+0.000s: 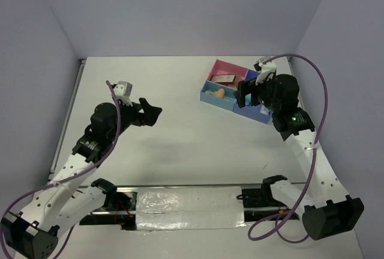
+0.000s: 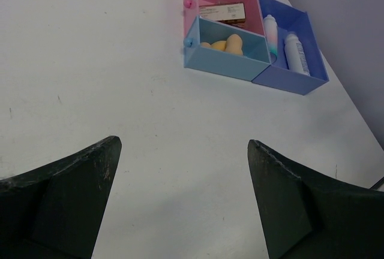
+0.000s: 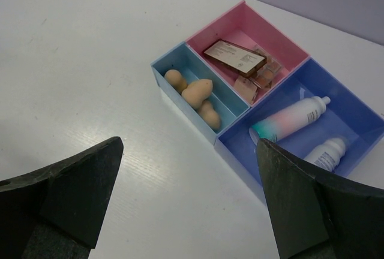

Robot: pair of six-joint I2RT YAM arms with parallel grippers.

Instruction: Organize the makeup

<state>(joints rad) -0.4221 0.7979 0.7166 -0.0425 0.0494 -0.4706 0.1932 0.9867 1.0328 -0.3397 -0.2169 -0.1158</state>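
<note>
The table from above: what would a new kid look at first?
Probably the pink-and-blue tray at the far right of the table, the only bright thing. It holds peach sponges in its light blue part, flat palettes in the pink part and one white and one pink-and-teal bottle in the darker blue part. Then the two black open claws: the right gripper by the tray, the left gripper over the table's left half.

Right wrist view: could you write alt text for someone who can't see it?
A pink-and-blue tray holds peach sponges in its light blue section, flat palettes in the pink, one white and one pink-and-teal bottle in the darker blue. The open, empty claw hovers over the white table.
</note>
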